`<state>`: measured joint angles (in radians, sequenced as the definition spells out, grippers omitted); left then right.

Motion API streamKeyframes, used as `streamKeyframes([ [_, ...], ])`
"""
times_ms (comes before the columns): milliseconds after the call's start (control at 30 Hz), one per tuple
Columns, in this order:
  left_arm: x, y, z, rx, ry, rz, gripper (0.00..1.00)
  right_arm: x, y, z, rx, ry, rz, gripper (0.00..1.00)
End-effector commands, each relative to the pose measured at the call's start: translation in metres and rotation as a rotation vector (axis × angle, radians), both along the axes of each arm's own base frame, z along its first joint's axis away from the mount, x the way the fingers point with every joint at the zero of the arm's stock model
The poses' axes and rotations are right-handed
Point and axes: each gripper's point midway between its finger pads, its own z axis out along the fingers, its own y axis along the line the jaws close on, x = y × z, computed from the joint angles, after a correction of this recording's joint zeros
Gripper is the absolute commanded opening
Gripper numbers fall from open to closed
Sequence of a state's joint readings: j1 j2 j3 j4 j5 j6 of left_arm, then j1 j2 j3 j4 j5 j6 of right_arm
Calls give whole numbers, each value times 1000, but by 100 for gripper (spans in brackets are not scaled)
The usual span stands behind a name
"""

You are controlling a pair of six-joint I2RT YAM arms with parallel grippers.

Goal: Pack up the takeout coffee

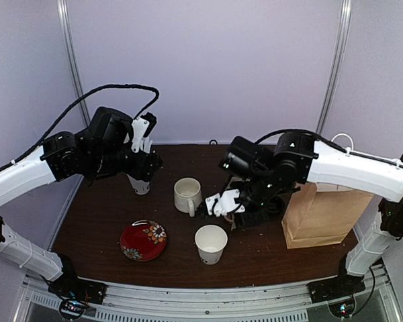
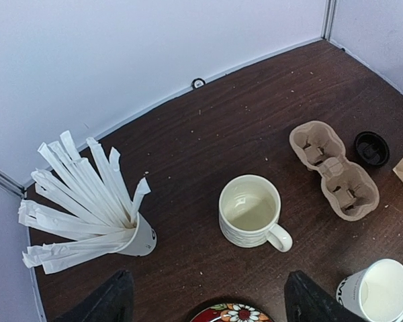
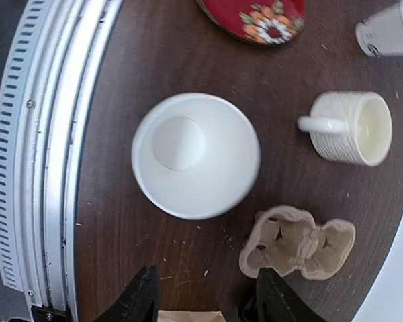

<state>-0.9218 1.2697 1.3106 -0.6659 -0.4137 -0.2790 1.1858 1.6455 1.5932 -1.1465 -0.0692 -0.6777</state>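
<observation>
The takeout coffee cup (image 1: 210, 243), a tall white paper cup, stands open and empty at the front middle of the table. It fills the middle of the right wrist view (image 3: 195, 154) and shows black lettering in the left wrist view (image 2: 376, 290). Its round black lid (image 2: 372, 148) lies on the table beside a cardboard cup carrier (image 2: 334, 170). My right gripper (image 1: 219, 203) is open and empty, above the table between the cup and the carrier (image 3: 297, 241). My left gripper (image 1: 144, 164) is open and empty, high above the table in front of the cup of straws (image 2: 138, 238).
A white ceramic mug (image 1: 187, 195) stands mid-table. A red flowered plate (image 1: 143, 240) lies at the front left. A brown paper bag (image 1: 322, 215) stands at the right. The straw cup (image 1: 140, 184) stands at the back left. The table's metal rail (image 3: 47, 168) runs along the near edge.
</observation>
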Motion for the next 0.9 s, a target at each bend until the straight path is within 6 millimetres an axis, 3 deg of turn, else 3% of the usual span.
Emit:
streamKeyframes([
  [0, 1, -7, 0, -15, 3, -35, 82, 62, -56, -1, -14, -8, -269, 56],
  [133, 1, -11, -4, -12, 14, -46, 82, 115, -104, -34, -80, -51, -514, 63],
  [233, 2, -14, -5, -16, 15, -47, 83, 139, -134, -62, -149, -34, -650, 70],
  [367, 3, -18, -6, -20, 23, -58, 84, 158, -155, -92, -220, -2, -744, 70],
  [400, 2, -19, -6, -23, 27, -62, 89, 162, -158, -98, -236, 4, -756, 69],
  [567, 0, -20, -10, -27, 40, -71, 91, 171, -161, -120, -290, 20, -764, 58],
  [867, -1, -21, -17, -27, 52, -77, 91, 171, -155, -146, -347, 82, -756, 54],
])
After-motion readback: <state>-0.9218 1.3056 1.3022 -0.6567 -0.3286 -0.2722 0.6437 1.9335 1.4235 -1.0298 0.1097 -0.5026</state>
